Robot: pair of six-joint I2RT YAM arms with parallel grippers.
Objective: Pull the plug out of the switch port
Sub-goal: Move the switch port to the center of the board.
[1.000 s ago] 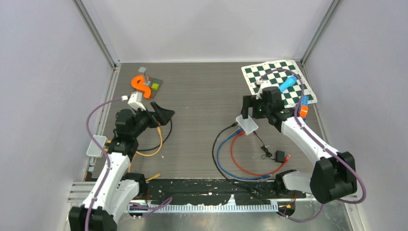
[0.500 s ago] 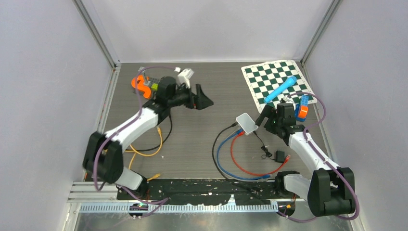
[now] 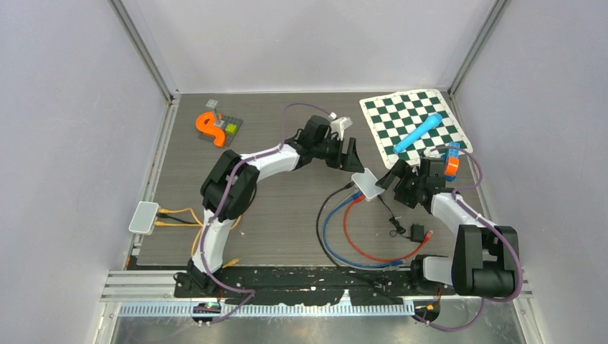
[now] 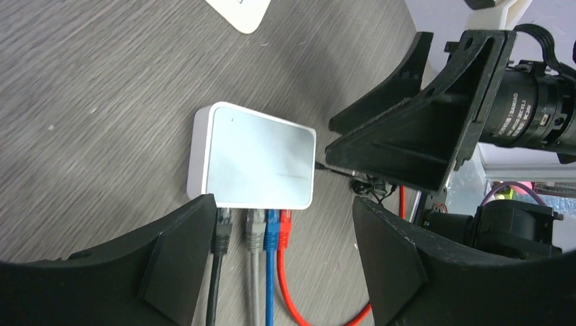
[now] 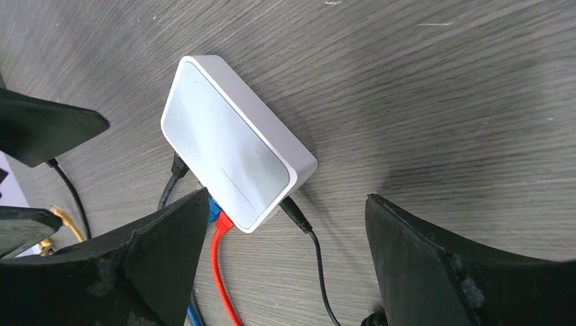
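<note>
Switch (image 3: 368, 185), a small white box, lies flat on the dark table (image 3: 287, 215), and everything else is placed from it. Far to its left, at the table's edge, sits a second white box (image 3: 143, 217) with yellow cables (image 3: 179, 213) running out of it. Up and to the left of the switch, well apart, is an orange curved piece (image 3: 208, 127). Just up-left of the switch hangs the left gripper (image 3: 356, 163), its fingers spread wide and holding nothing. In the left wrist view the switch (image 4: 255, 163) lies right ahead of this gripper (image 4: 282, 207), and the fingertips straddle the port edge; whether they touch the casing cannot be told. Four plugs sit side by side in that edge: black plug (image 4: 221, 227), grey plug (image 4: 255, 227), blue plug (image 4: 272, 227) and red plug (image 4: 284, 224), all seated in their ports. Their cables (image 3: 337, 236) loop toward the near edge below the switch. Just right of the switch is the right gripper (image 3: 391, 179), also spread wide with nothing between its fingers; in its wrist view the switch (image 5: 234, 159) lies ahead of this gripper (image 5: 285, 200), slightly to one side. Up-right of the switch lies a checkered mat (image 3: 412, 122) with a blue cylinder (image 3: 417, 133) on it.
</note>
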